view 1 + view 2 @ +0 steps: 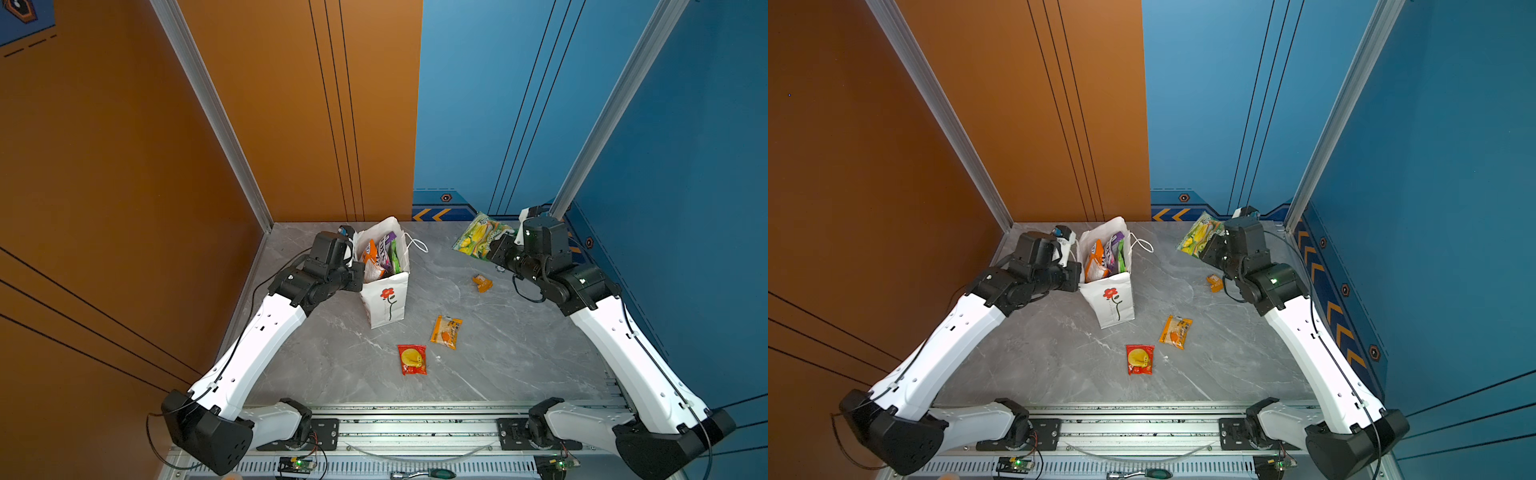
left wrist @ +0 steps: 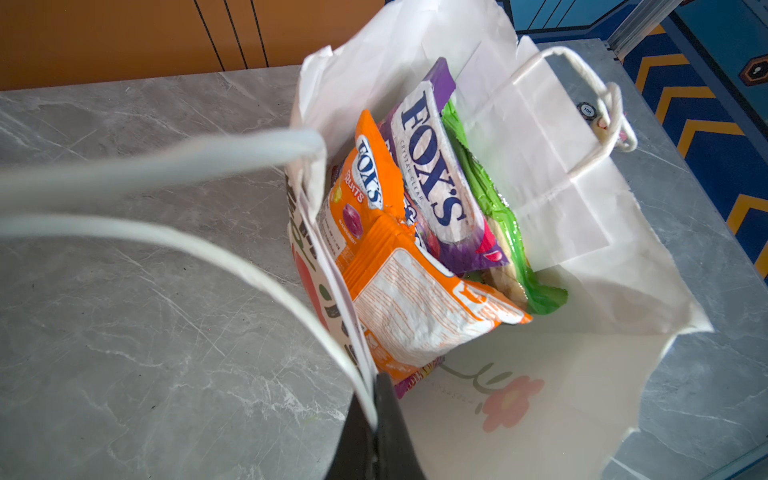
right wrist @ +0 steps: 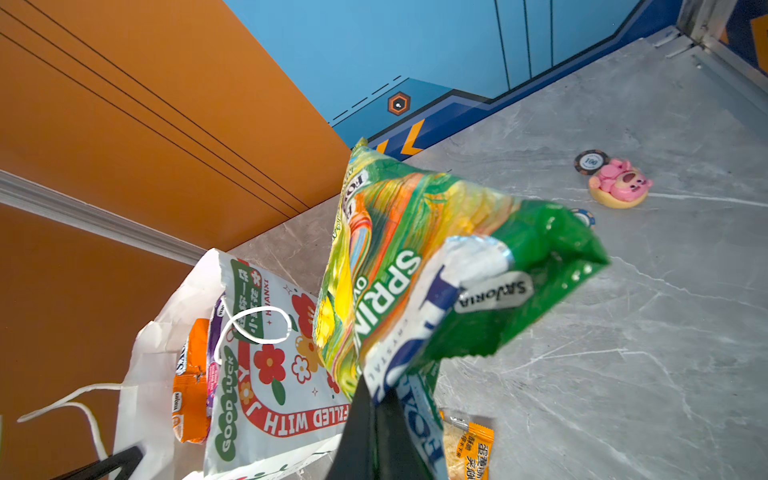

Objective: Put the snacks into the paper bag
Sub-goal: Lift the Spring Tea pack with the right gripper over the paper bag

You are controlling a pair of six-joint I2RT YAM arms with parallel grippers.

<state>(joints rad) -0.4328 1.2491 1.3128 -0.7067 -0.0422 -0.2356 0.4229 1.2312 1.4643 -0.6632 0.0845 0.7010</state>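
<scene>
The white paper bag (image 1: 384, 299) (image 1: 1113, 299) stands upright at the back left of the table, with a red flower printed on its side. Inside it (image 2: 561, 187) stand an orange Fox's packet (image 2: 365, 187), a purple Fox's packet (image 2: 432, 166) and a green packet (image 2: 498, 216). My left gripper (image 2: 376, 419) (image 1: 359, 274) is shut on the bag's near rim and cord handle. At the back right my right gripper (image 3: 376, 399) (image 1: 492, 249) is shut on a green-yellow packet (image 3: 415, 270) (image 1: 478, 237) (image 1: 1198, 237), lifted off the table. Lying loose are a red packet (image 1: 412, 359) (image 1: 1140, 359), an orange packet (image 1: 446, 331) (image 1: 1175, 331) and a small orange packet (image 1: 482, 282) (image 1: 1214, 282).
A pink toy (image 3: 621, 185) and a dark poker chip (image 3: 591, 161) lie near the back right corner. Orange and blue walls close the table at the back and both sides. A green-handled screwdriver (image 1: 428, 473) rests on the front rail between the arm bases.
</scene>
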